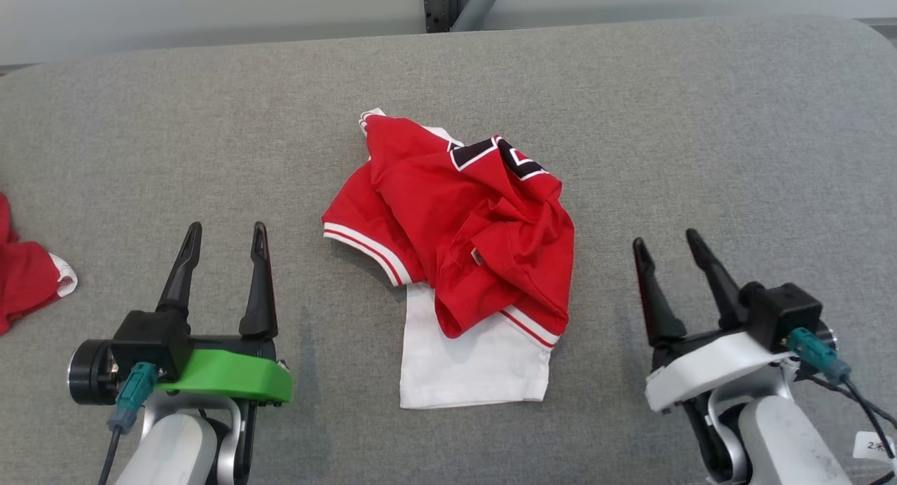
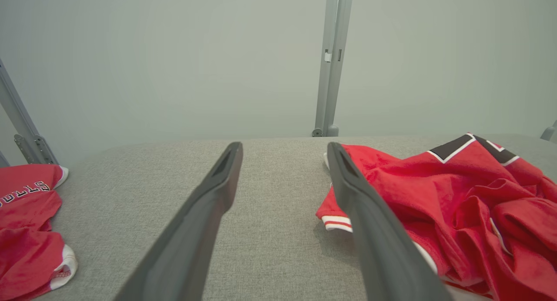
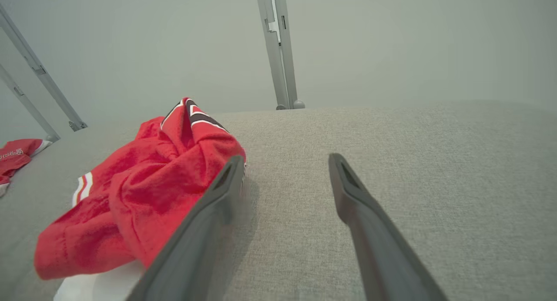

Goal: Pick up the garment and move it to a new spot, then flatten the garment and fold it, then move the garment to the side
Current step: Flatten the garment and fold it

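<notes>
Grey woven surface [image 1: 701, 120], wide and padded, rounded at the far corners, ending against a pale grey-green wall [image 2: 174, 53]. Behind the far edge, an upright grey metal post [image 1: 448, 5]. At the left of the left wrist view, slanted metal braces [image 2: 26, 135] with a bolted bracket.

Crumpled near the middle of the surface: red and white jersey [image 1: 462, 212], red folds with white-striped trim and black-and-white lettering heaped over a flat white panel reaching toward the near edge.

Left gripper [image 1: 228, 227] at the near left, green-collared, fingers spread apart, holding nothing, clear of the jersey. Right gripper [image 1: 665, 237] at the near right, white-collared, fingers likewise parted and bare, apart from the cloth.

At the left edge of the surface, a second red garment [image 1: 24, 275], bunched, white-trimmed, with white lettering legible only in part from the left wrist.
</notes>
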`<state>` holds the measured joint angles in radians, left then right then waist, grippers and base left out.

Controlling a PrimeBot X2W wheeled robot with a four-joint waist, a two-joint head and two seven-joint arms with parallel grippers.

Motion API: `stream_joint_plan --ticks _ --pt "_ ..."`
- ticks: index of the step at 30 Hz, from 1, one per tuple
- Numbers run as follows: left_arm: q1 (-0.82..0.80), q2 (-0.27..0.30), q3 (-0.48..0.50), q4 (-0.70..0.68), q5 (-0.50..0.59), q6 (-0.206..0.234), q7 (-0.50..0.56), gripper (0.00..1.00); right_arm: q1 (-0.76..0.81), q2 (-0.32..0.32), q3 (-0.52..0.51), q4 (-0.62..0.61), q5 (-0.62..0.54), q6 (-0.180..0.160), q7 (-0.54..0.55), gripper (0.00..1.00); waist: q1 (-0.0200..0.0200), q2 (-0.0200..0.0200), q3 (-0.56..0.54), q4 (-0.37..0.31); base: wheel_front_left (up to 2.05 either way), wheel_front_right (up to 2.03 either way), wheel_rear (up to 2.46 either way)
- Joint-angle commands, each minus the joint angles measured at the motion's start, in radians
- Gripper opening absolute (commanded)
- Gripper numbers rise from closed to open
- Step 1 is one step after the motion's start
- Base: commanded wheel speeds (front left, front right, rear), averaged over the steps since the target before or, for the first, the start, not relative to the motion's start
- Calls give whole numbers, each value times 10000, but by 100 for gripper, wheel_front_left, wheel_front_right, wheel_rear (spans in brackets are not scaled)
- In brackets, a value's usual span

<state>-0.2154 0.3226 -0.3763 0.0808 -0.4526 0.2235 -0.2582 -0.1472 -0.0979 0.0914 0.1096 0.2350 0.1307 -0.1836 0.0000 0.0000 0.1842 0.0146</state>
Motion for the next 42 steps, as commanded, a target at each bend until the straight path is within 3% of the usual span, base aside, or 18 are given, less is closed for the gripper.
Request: stream_joint_plan --ticks 1,10,15,16,17,18,22,26,34,42 --pt "-1 21 -12 33 -63 15 -64 100 219 26 391 62 98 0 183 100 0 0 33 45 0 0 0" --pt "-313 -129 -103 99 -62 -58 -62 100 805 41 2671 867 848 0 760 100 0 0 267 357 0 0 0" --pt "-450 -229 -116 153 -13 -95 -64 100 533 97 3263 1675 1331 0 808 100 0 0 390 451 0 0 0" --pt "-478 -278 -123 184 10 -124 -66 100 329 142 3285 2029 1667 0 739 92 0 0 430 478 0 0 0" --pt "-490 -300 -121 207 17 -137 -67 100 230 138 3299 2218 1742 0 748 41 0 0 440 488 0 0 0" --pt "-507 -321 -119 221 27 -159 -66 100 128 114 3325 2377 1798 0 729 0 0 0 451 500 0 0 0" --pt "-552 -382 -88 234 52 -197 -67 100 -194 -13 3414 2613 2044 0 619 0 0 0 485 543 0 0 0" --pt "-578 -460 3 215 110 -234 -69 100 -554 -547 3116 2434 1881 -1 328 0 0 0 528 560 0 0 0" --pt "-493 -681 232 162 286 -361 -69 100 -1333 -1851 1306 627 1 -1 469 0 0 0 645 496 0 0 0" --pt "-525 -782 479 104 494 -496 -68 100 -2380 -2836 425 -1524 -1713 -3 1031 0 0 0 863 382 0 0 0"
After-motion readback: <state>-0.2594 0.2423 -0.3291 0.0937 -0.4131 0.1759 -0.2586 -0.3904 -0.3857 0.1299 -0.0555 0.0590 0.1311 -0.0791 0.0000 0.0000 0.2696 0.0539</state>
